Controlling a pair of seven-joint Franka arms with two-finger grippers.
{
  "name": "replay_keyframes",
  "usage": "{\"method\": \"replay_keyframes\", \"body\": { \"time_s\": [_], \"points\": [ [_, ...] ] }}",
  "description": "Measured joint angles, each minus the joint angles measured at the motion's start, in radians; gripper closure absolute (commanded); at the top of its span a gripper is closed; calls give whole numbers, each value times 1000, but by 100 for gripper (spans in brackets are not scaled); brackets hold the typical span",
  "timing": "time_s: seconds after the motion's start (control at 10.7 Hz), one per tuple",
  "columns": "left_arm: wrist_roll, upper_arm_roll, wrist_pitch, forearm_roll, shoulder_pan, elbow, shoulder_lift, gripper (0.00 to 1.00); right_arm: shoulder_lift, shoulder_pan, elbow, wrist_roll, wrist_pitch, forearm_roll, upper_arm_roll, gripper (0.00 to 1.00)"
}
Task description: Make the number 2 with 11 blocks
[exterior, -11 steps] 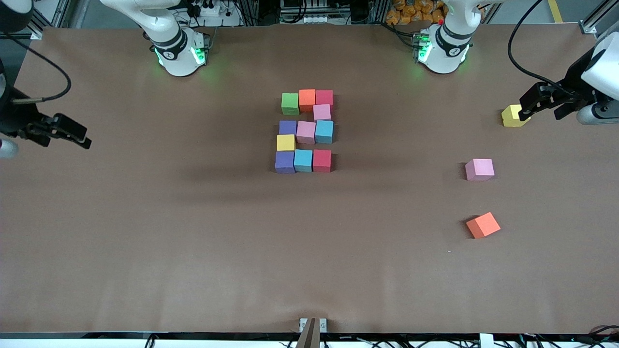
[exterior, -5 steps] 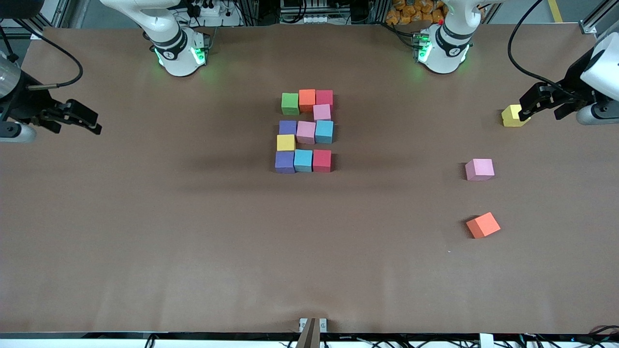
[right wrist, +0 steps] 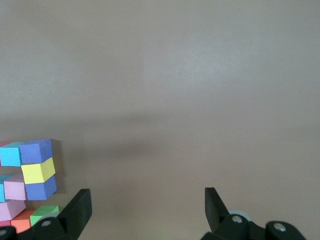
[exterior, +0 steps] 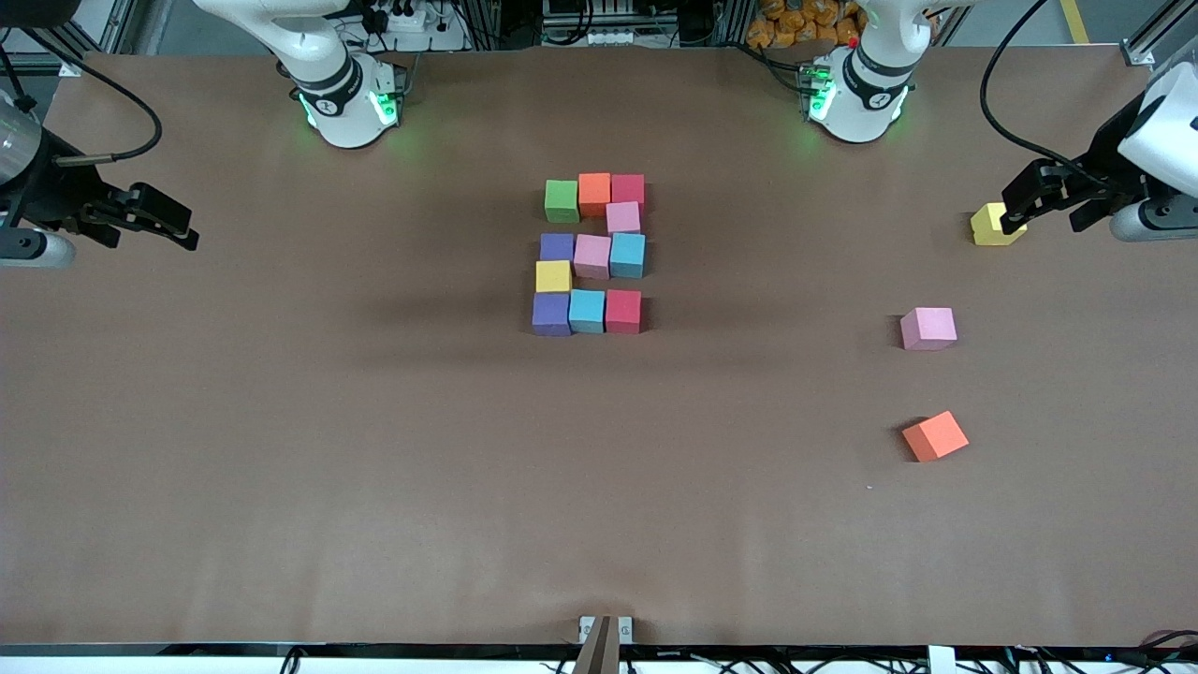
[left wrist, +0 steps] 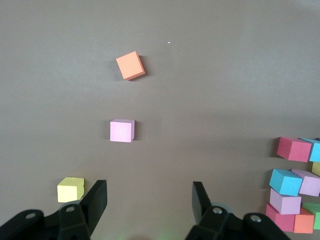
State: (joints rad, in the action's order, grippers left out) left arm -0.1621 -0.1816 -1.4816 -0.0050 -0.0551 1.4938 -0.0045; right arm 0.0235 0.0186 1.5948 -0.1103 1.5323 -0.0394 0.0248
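Note:
Eleven blocks lie packed together mid-table in the shape of a 2: a green [exterior: 562, 200], orange [exterior: 594, 193] and red [exterior: 628, 189] row farthest from the camera, and a purple [exterior: 551, 314], light blue [exterior: 587, 311] and red [exterior: 623, 311] row nearest. My left gripper [exterior: 1041, 223] [left wrist: 150, 192] hangs open and holds nothing at the left arm's end of the table. A loose yellow block [exterior: 987, 225] [left wrist: 70, 189] sits just outside one finger. My right gripper [exterior: 182, 234] [right wrist: 147, 197] is open over bare table at the right arm's end.
Two more loose blocks lie toward the left arm's end: a pink one [exterior: 928, 329] [left wrist: 122, 131] and, nearer the camera, an orange one [exterior: 935, 436] [left wrist: 131, 65]. Both arm bases [exterior: 346, 103] stand along the table's edge farthest from the camera.
My right gripper has drifted a little toward the middle of the table and toward the bases. The left gripper and every block have stayed put.

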Motion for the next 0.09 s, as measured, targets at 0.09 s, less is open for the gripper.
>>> {"method": "replay_keyframes", "body": {
  "time_s": [0.09],
  "points": [
    [0, 0, 0, 0, 0, 0, 0, 23, 0, 0, 0, 0, 0, 0, 0, 0]
  ]
}}
